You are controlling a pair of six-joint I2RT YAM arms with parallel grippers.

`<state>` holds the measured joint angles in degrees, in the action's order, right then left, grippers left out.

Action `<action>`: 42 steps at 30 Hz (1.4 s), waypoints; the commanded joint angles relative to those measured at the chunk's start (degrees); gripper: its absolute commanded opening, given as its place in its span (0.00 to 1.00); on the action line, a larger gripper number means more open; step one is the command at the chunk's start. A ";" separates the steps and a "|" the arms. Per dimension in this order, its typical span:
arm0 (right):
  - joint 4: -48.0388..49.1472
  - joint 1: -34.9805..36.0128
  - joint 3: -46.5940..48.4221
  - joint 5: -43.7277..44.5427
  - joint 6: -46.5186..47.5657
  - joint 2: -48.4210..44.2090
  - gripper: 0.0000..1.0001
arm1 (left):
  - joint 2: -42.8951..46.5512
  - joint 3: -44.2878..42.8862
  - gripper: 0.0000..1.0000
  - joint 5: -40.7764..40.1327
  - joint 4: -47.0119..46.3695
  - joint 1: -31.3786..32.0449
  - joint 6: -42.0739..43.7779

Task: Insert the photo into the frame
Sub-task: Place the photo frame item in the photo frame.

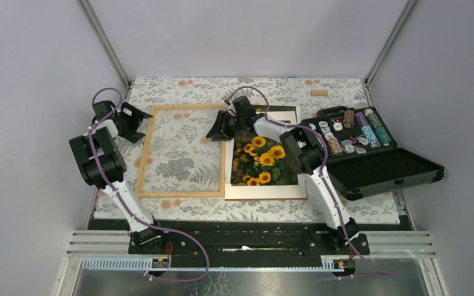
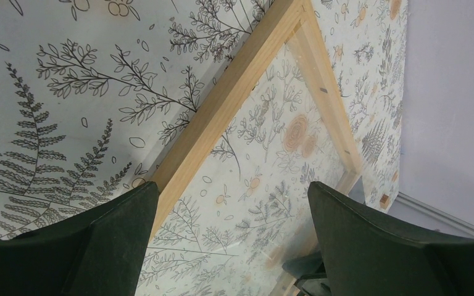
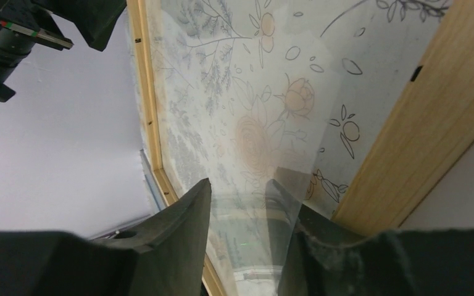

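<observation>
The light wood frame [image 1: 179,194] lies flat at centre left with its clear pane over the patterned cloth. The sunflower photo [image 1: 262,161] lies to its right on a white board. My left gripper [image 1: 141,122] is open and empty over the frame's far left corner; its wrist view shows the wooden rail [image 2: 222,105] running between the fingers. My right gripper [image 1: 216,127] is at the frame's far right corner. In its wrist view the jaws [image 3: 242,185] stand a little apart with the edge of the clear pane [image 3: 253,123] between them, beside the right rail [image 3: 407,135].
A white board [image 1: 265,192] lies under the photo. An open black case [image 1: 370,165] with poker chips stands at the right, touching the right arm's side. A small wooden block [image 1: 319,93] lies at the back right. Grey walls close in the table.
</observation>
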<state>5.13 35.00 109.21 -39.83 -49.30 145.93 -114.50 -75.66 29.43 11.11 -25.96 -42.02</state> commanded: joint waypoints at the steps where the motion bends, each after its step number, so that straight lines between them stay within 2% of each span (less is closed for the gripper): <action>1: -9.22 0.42 3.74 5.00 7.57 -4.29 0.48 | 2.16 -0.70 0.96 -0.64 -0.48 0.49 0.36; 13: -11.44 2.21 2.67 7.20 10.31 -7.03 0.54 | 2.36 -0.61 0.96 -1.14 -0.48 0.56 0.36; 21: -12.29 3.85 1.88 8.96 11.63 -7.64 0.54 | 1.38 -0.44 0.96 -1.34 -0.48 0.61 0.27; 32: -22.67 6.62 7.14 17.92 20.29 -8.63 0.55 | 1.82 -0.34 0.96 -1.47 -0.47 0.84 0.10; 42: -28.24 9.03 10.87 21.93 24.56 -9.24 0.68 | 2.42 -0.26 0.96 -1.60 -0.48 1.17 0.11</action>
<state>-20.62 42.19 117.82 -19.99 -27.81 141.25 -114.50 -75.66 28.05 11.11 -25.21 -42.00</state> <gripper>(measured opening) 0.656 0.957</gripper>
